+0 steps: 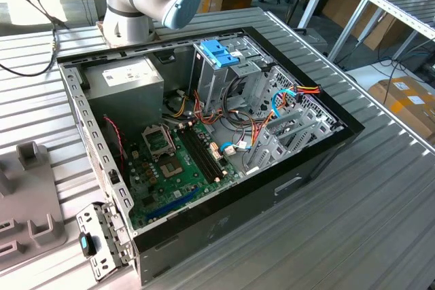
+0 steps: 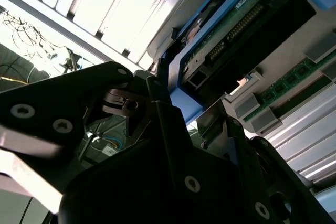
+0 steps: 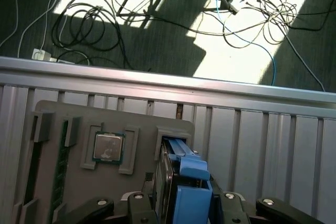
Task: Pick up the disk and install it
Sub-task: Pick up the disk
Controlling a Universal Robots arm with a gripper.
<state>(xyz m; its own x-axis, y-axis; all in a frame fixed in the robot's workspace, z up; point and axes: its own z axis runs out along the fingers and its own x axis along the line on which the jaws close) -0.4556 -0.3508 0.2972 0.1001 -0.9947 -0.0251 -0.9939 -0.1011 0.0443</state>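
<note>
1. The disk (image 3: 184, 163) stands on edge in a rectangular pocket of the matt grey holder tray (image 3: 68, 124). A glossy blue plastic rail caps its dark metal body.
2. The gripper (image 3: 181, 211) is black with round screw heads and sits astride the disk. Whether it is clamped on the disk cannot be told.
3. A square, silver-topped processor chip (image 3: 108, 147) lies flat in a neighbouring pocket.
4. In the exterior view, the tray lies at 8 o'clock from the open black computer case (image 1: 292, 181), on the ribbed aluminium table (image 1: 380, 236).

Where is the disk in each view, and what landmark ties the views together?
Exterior view: the grey holder tray sits at the exterior view's left edge.
First wrist view: the disk stands on edge in that tray's slot.
Second wrist view: the disk's connector end, blue-railed, close up.
Shared landmark: that tray.
</note>
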